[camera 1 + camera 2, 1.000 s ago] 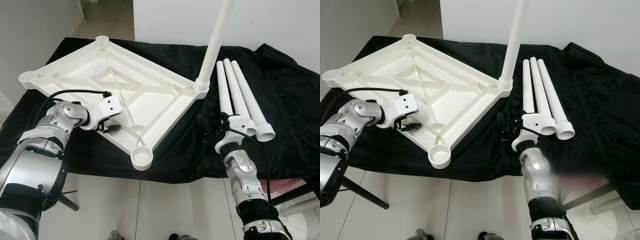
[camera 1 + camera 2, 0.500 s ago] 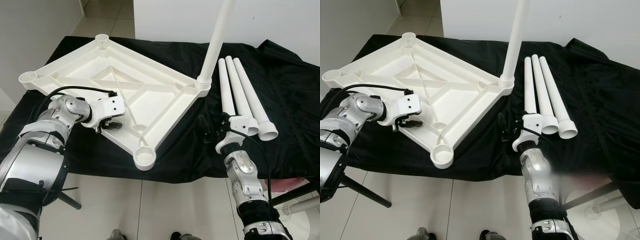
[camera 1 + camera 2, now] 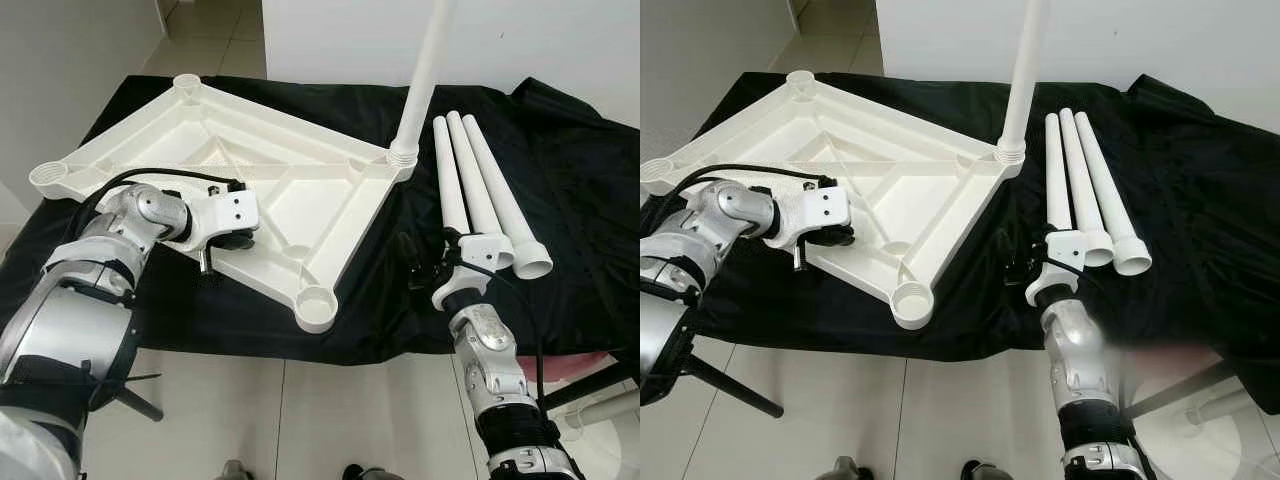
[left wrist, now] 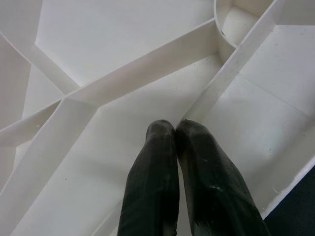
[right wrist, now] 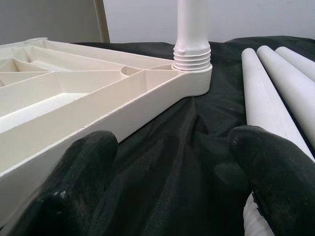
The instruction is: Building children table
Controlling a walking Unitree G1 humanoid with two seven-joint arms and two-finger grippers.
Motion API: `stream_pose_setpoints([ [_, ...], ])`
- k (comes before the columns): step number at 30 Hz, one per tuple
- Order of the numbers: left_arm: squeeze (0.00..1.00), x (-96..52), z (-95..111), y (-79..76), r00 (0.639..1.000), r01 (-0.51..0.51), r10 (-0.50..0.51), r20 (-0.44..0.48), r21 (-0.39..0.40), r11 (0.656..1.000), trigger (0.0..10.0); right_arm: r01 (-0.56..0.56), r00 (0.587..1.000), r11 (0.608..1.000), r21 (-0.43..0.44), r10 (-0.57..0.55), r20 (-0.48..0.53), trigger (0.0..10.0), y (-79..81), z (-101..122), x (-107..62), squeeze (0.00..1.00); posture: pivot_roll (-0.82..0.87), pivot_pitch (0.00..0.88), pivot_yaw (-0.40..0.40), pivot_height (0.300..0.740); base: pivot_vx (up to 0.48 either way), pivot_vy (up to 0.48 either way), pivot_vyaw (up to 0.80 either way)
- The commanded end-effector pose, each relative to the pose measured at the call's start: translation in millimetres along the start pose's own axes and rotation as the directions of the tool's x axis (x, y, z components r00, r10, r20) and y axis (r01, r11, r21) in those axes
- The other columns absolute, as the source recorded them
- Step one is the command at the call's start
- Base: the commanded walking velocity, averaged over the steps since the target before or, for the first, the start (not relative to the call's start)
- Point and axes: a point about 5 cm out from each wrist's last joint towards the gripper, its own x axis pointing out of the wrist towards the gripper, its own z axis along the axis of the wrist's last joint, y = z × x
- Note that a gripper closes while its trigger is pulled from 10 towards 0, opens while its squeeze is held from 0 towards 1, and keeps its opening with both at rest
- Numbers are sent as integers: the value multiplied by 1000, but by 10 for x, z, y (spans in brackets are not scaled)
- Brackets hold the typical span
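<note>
White plastic tabletop looks light and stiff; grip a rib. Left hand presses closed, empty; right hand gapes, empty.

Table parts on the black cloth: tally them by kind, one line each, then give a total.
Tabletop, lying upside down: 1
Leg standing screwed into a corner socket: 1
Loose legs lying side by side on the cloth: 3
Total: 5 white parts
</note>
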Motion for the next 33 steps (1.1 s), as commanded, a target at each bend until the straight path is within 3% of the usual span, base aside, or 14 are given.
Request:
stream_pose_setpoints([
  [1,0,120,-212,-272,989,129,-134,-56,-85,988,0,2,1000,1000,3,-2,-21,10000,4,-41,-37,0,-13,137,11,740,0,0,0],
  [2,0,118,-221,-281,989,134,-139,-54,-88,987,0,1,1000,1000,3,-1,-22,10000,7,-42,-34,0,-12,132,10,740,0,0,0],
  [3,0,103,-222,-264,990,126,-131,-57,-82,989,5490,1,1000,1000,4,-1,-21,10000,11,-40,-29,0,-12,132,10,740,0,0,0],
  [4,0,103,-222,-264,990,126,-131,-57,-82,989,5490,1,1000,1000,4,-1,-21,10000,11,-40,-29,0,-12,132,10,740,0,0,0],
  [5,773,85,-213,-238,992,116,-121,-46,-100,988,10000,0,1000,1000,5,0,-20,10000,14,-38,-23,0,-12,128,11,740,0,0,0],
  [6,1000,69,-203,-215,993,113,-117,-32,-121,986,10000,1,1000,1000,6,0,-19,10000,17,-38,-18,0,-12,120,11,740,0,0,0],
  [15,988,34,-142,-145,996,92,-90,21,-147,985,10000,-3,1000,1000,9,3,-15,10000,41,-38,-14,0,-15,111,14,740,0,0,0],
  [16,0,32,-133,-131,996,84,-82,22,-151,985,10000,-3,1000,1000,9,3,-14,10000,41,-37,-15,0,-15,111,14,740,0,0,0],
  [33,0,177,-113,-146,997,-13,7,-76,-91,996,10000,2,1000,1000,7,-2,-13,10000,52,-44,-49,0,-38,101,30,740,0,0,0],
])
